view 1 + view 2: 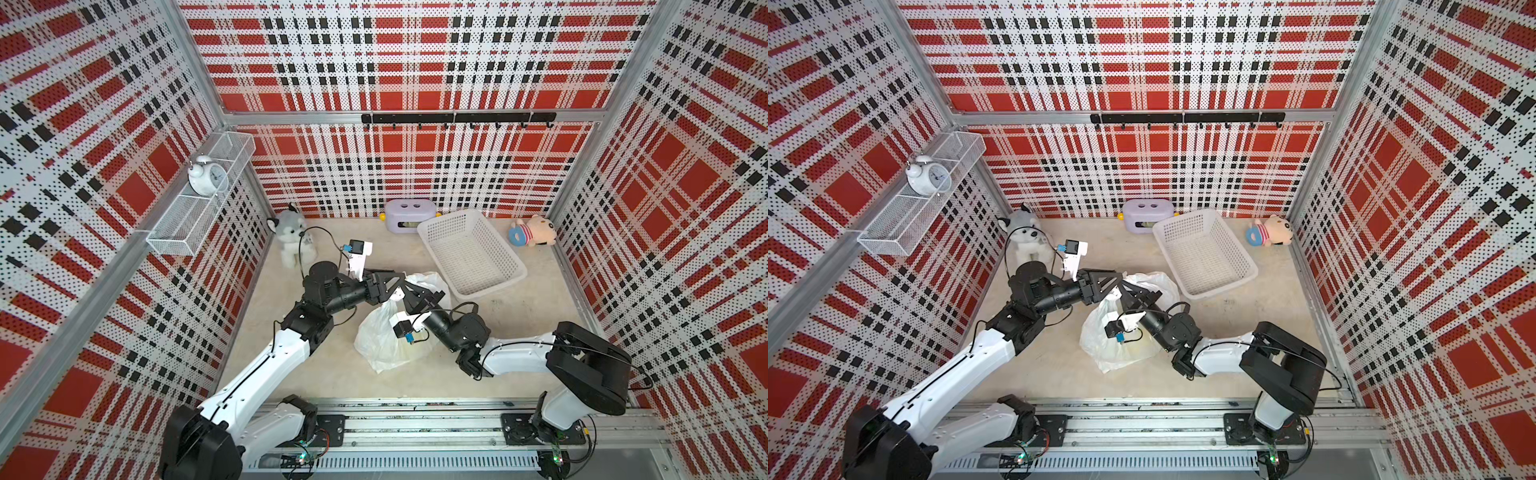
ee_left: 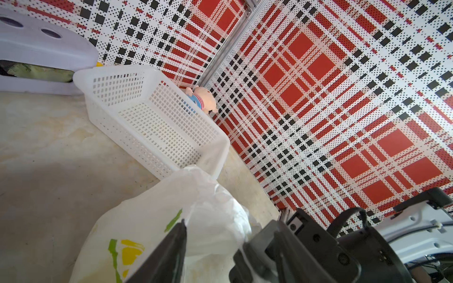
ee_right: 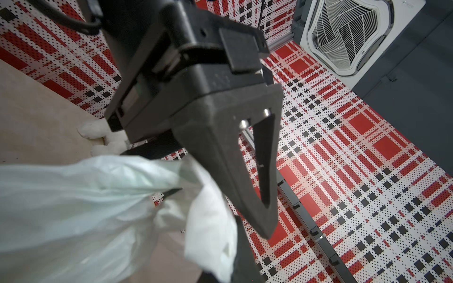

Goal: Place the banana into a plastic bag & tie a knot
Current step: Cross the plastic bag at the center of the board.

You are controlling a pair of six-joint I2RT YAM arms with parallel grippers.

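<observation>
A thin, crinkly white translucent plastic bag (image 1: 380,343) printed with a yellow lemon slice and green leaves lies slumped near the middle of the beige desk (image 1: 291,374). Its fuller body is toward the front edge, and its gathered top is drawn up toward the far edge. The top ends just beside the near corner of a white lattice plastic basket (image 1: 440,226) that stands toward the far right corner. The film is creased and bunched. A pale yellow tint (image 1: 409,353) shows through its lower part, too faint to make out as the banana. The left arm rises from the front left corner with its white forearm slanting inward and its black wrist bent, so the left hand (image 1: 401,286) points toward the right edge at the bag's top. The two black triangular fingers of that hand stand apart, and in the right wrist view bag film drapes over the lower one. The right arm comes from the front right corner with its elbow folded and its forearm lying low toward the left. The right hand (image 1: 411,293) angles up toward the far edge, and its fingers are pressed together on a fold of the bag's top, right against the left hand. The two hands hide the handles, so I cannot tell whether they are tied.
</observation>
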